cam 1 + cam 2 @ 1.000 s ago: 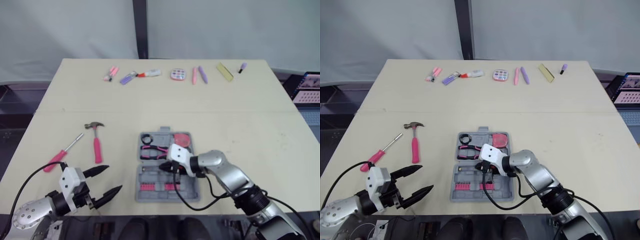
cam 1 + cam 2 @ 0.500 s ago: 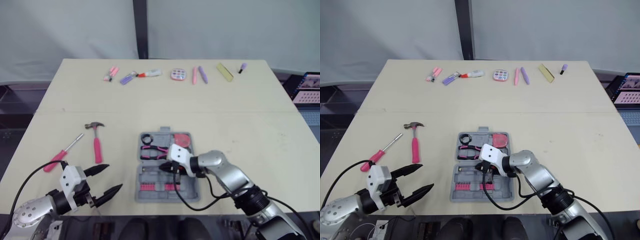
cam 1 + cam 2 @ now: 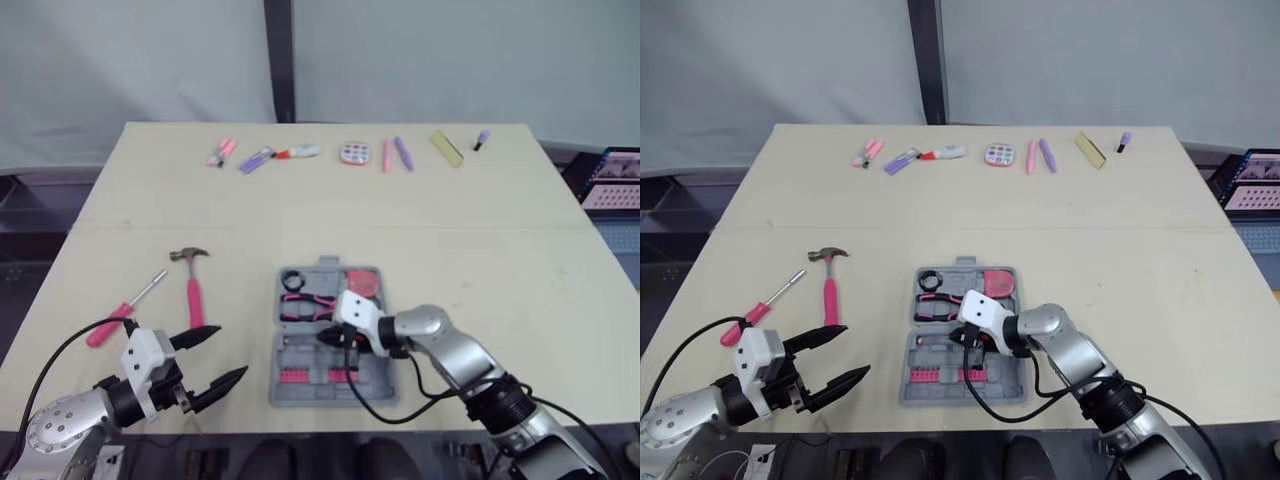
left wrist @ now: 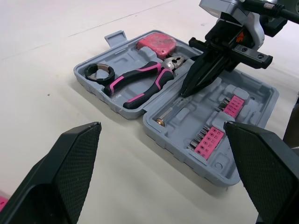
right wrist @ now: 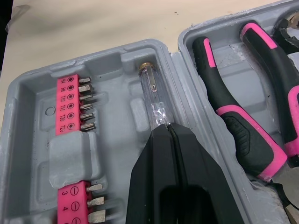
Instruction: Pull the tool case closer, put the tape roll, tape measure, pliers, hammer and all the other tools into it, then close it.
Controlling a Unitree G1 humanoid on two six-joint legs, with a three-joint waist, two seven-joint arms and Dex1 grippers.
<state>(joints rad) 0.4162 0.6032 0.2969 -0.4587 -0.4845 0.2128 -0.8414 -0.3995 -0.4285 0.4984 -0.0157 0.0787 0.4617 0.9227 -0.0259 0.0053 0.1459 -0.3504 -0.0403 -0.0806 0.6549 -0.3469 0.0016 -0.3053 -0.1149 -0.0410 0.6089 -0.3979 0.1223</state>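
The grey tool case [image 3: 385,385] lies open near the table's front edge. Its far half holds a black tape roll [image 3: 293,279], a pink tape measure [image 3: 363,281] and pink-handled pliers [image 3: 308,303]. The near half holds pink bit strips [image 5: 70,100] and a clear tester screwdriver [image 5: 153,99]. My right gripper [image 3: 330,340] is shut, its tips resting over that clear screwdriver. My left gripper [image 3: 230,352] hangs open to the left of the case, over bare table. A pink-handled hammer [image 3: 192,285] and a pink screwdriver [image 3: 125,310] lie further left.
Along the table's far edge runs a row of small items: pink and purple markers [image 3: 256,157], a glue tube [image 3: 300,152], a round pink palette [image 3: 354,153], pens [image 3: 396,153] and a yellow block [image 3: 448,145]. A laptop [image 3: 612,182] stands off the right side.
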